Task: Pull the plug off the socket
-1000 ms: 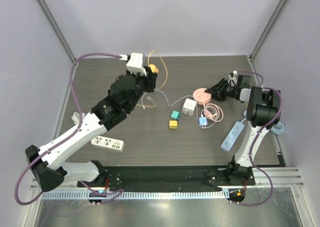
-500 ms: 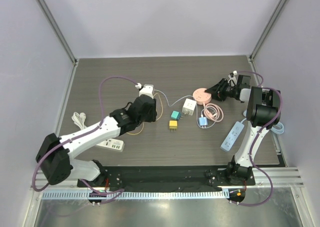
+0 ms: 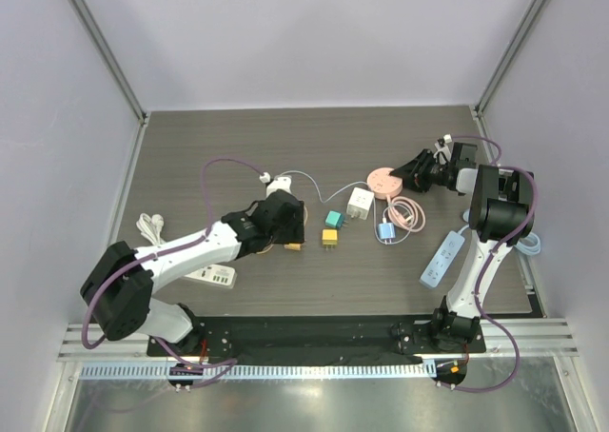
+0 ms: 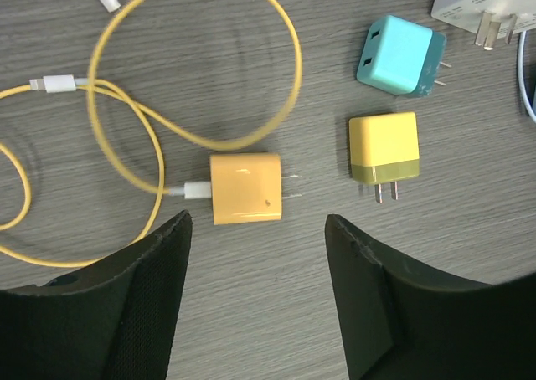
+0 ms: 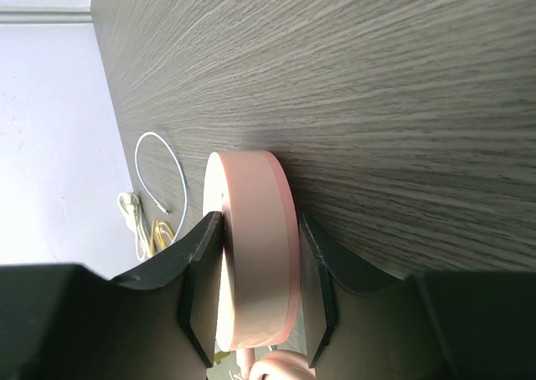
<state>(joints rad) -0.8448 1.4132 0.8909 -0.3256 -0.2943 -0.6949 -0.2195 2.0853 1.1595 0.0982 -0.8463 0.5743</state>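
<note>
Left tool hangs with its fingers spread and nothing between them, just over the orange charger plug, which lies flat on the tabletop at the middle of the wrist view, prongs pointing right and well apart from the pink round socket. Your right tool is pressed against both sides of that socket, toward the right of the overhead view. By that layout the plug looks already off, so the risk now is disturbance. The yellow cable loops close beside the left fingers; a low sideways retreat could hook it and drag the plug into the yellow charger or the teal charger just to its right. Lift straight up first. On the right, the pink coiled cable lies just below the socket, and I can't tell whether it is attached. If it is, raising the socket may tug that coil. The right arm works near the tabletop's right edge and the enclosure wall, so there is little room outward. The widest bare room is the upper left of the overhead view. The white power strip sits under the left arm at lower left, so avoid sweeping low there.
</note>
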